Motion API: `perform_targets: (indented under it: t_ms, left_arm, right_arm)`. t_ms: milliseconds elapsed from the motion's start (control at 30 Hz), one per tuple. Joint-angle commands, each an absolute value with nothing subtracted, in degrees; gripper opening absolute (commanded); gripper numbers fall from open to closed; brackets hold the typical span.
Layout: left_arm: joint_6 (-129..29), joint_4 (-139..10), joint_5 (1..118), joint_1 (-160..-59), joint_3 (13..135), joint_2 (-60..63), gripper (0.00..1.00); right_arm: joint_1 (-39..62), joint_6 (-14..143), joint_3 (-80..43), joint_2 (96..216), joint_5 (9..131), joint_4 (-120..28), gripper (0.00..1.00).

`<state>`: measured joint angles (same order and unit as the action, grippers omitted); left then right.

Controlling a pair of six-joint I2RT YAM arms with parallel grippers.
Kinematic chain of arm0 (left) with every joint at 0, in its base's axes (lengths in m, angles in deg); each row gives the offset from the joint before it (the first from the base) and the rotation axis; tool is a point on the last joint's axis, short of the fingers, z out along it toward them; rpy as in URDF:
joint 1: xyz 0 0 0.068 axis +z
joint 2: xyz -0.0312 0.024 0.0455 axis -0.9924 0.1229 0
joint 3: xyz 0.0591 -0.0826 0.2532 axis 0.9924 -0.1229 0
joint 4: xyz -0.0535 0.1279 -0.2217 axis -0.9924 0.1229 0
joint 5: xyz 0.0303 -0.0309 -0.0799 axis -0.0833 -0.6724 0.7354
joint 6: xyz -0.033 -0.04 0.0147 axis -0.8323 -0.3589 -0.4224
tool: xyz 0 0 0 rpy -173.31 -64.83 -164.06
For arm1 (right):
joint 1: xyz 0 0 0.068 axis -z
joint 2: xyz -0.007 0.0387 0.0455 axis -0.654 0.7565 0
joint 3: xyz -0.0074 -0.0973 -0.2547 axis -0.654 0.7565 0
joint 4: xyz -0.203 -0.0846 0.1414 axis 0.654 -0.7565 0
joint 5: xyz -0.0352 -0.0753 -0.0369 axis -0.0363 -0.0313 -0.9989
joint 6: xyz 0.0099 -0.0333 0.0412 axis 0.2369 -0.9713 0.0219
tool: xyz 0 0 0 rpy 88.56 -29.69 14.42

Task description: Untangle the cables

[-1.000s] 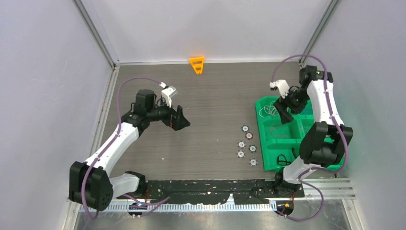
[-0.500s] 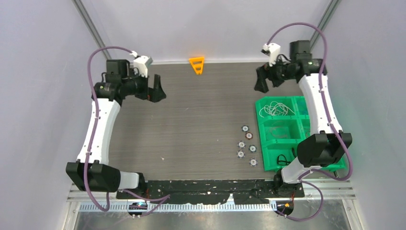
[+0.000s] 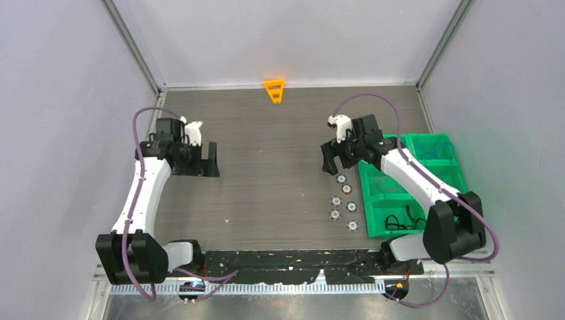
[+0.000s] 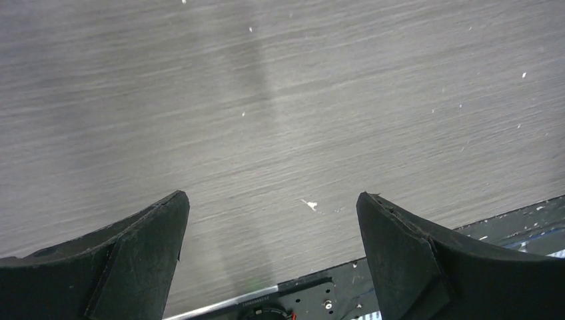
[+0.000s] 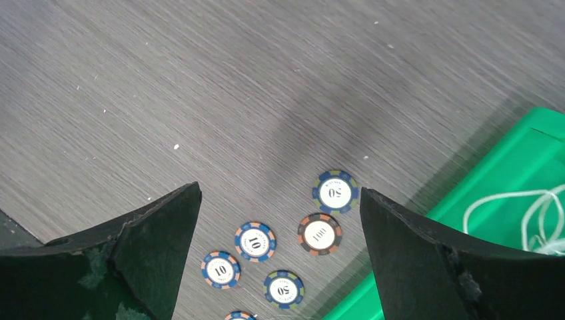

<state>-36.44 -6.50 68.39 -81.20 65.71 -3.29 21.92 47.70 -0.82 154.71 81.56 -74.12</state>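
- A white cable [image 5: 533, 193] lay in loose loops inside the green tray [image 5: 513, 157], at the right edge of the right wrist view, with nothing gripping it.
- A black cable [image 3: 400, 222] lay coiled in the tray's near-left compartment, close to the right arm's base.
- The right gripper [image 5: 280, 192] hung over the surface [image 3: 280, 153] just left of the tray, its fingers spread wide and holding nothing.
- Poker chips [image 5: 335, 192] lay flat on the surface below and between those fingers, just beside the tray's left wall. The readable ones were marked 10, 50 and 100.
- The left gripper [image 4: 270, 200] was well apart on the left side of the surface, its fingers likewise spread wide over grey wood grain.
- An orange triangular piece [image 3: 274, 90] sat at the far edge of the surface, by the back wall.
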Motion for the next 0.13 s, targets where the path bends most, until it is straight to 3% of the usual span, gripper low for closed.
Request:
perform_targets:
  t_ms: [0,100]
  left_arm:
    - [-37.9,-9.8,65.6,-82.4,64.9,-7.3,1.0]
    - [-37.5,-8.0,65.8,-82.4,68.4,-6.6,1.0]
  right_arm:
    - [22.1,49.6,0.0,146.6,77.7,-67.5,0.95]
    - [22.1,49.4,-1.6,145.2,77.5,-67.7,0.95]
